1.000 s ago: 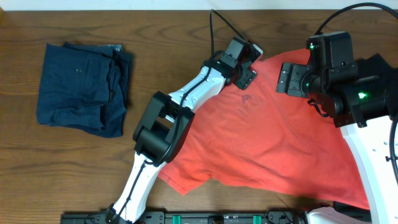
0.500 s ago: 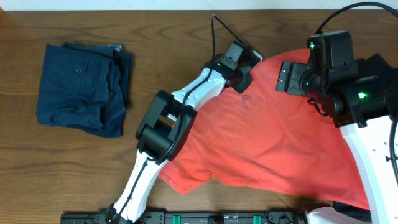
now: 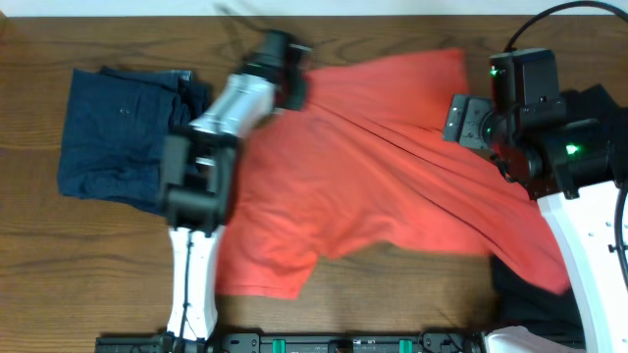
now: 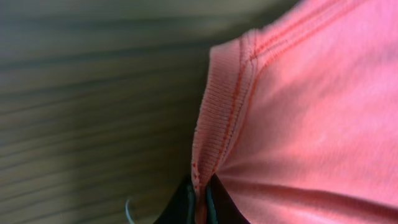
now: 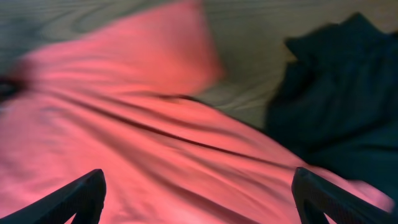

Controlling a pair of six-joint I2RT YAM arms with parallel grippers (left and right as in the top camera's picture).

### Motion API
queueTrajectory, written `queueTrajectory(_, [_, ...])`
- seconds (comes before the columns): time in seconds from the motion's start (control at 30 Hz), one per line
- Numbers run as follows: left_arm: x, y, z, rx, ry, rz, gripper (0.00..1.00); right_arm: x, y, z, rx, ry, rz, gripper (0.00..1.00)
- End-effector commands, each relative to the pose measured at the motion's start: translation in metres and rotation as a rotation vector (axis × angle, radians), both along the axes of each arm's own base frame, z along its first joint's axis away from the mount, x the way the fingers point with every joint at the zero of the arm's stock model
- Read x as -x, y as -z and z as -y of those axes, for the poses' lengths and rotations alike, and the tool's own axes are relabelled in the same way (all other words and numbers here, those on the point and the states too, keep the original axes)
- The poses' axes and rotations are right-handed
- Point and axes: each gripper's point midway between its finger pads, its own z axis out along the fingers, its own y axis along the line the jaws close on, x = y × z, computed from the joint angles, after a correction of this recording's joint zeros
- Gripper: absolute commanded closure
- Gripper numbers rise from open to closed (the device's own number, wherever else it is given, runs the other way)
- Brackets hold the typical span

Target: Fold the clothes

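The left jaws are pinched shut on a ribbed edge of the coral T-shirt [image 3: 373,167] near the far side of the desk [image 3: 78,275]. The shirt lies rumpled across the middle, drawn toward that grip. The right jaws gape wide above its right part, holding nothing. This looks like the spreading step — next, the right jaws likely need an opposite edge to pull it flat. The navy garment [image 3: 128,137] lies folded at left, the black garment [image 3: 525,304] at near right. No containers show.

Overhead, separated wrists, only left holding T-shirt [image 3: 373,176]
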Motion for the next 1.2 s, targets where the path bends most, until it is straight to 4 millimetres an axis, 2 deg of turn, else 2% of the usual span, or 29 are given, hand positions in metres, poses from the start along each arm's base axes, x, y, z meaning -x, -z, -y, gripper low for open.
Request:
queueTrajectory(0.0, [-0.011, -0.048, -0.039, 0.076, -0.092, 0.055, 0.94, -0.009, 0.012, 0.025, 0.057, 0.094, -0.031, 0.06])
queueTrajectory(0.07, [-0.011, -0.061, -0.044, 0.119, -0.089, 0.063, 0.93, -0.014, 0.023, 0.037, 0.055, 0.139, -0.062, 0.06])
queueTrajectory(0.13, [-0.009, -0.072, -0.046, 0.126, -0.090, 0.071, 0.83, -0.019, 0.037, 0.053, 0.037, 0.196, -0.102, 0.07])
queueTrajectory(0.17, [-0.008, -0.077, -0.045, 0.126, -0.090, 0.074, 0.78, -0.022, 0.045, 0.060, 0.021, 0.216, -0.123, 0.11])
queueTrajectory(0.27, [-0.003, -0.096, -0.039, 0.129, -0.076, 0.090, 0.67, -0.030, 0.077, 0.084, -0.082, 0.274, -0.209, 0.37])
queueTrajectory(0.47, [0.020, -0.147, -0.021, 0.134, -0.034, 0.120, 0.58, -0.039, 0.144, 0.121, -0.207, 0.372, -0.366, 0.73])
queueTrajectory(0.6, [0.049, -0.175, -0.001, 0.134, 0.010, 0.103, 0.54, -0.046, 0.195, 0.118, -0.288, 0.366, -0.476, 0.80])
queueTrajectory(0.67, [0.066, -0.183, 0.011, 0.132, 0.039, 0.078, 0.52, -0.049, 0.221, 0.112, -0.326, 0.353, -0.523, 0.83])
queueTrajectory(0.8, [0.099, -0.186, 0.037, 0.119, 0.103, 0.009, 0.47, -0.055, 0.263, 0.104, -0.376, 0.333, -0.585, 0.91])
queueTrajectory(0.87, [0.113, -0.182, 0.050, 0.109, 0.134, -0.031, 0.47, -0.050, 0.286, 0.108, -0.370, 0.371, -0.635, 0.99])
queueTrajectory(0.9, [0.119, -0.180, 0.055, 0.105, 0.148, -0.047, 0.47, -0.047, 0.296, 0.112, -0.362, 0.396, -0.652, 0.99])
queueTrajectory(0.97, [0.129, -0.176, 0.064, 0.097, 0.173, -0.075, 0.47, -0.041, 0.312, 0.132, -0.308, 0.464, -0.667, 0.99])
queueTrajectory(1.03, [0.137, -0.175, 0.072, 0.092, 0.194, -0.089, 0.46, -0.032, 0.318, 0.166, -0.240, 0.568, -0.664, 0.99])
queueTrajectory(1.1, [0.140, -0.175, 0.076, 0.090, 0.204, -0.095, 0.46, -0.023, 0.315, 0.202, -0.173, 0.646, -0.646, 0.99])
queueTrajectory(1.17, [0.142, -0.174, 0.078, 0.088, 0.209, -0.102, 0.46, -0.008, 0.301, 0.252, -0.075, 0.742, -0.619, 0.99])
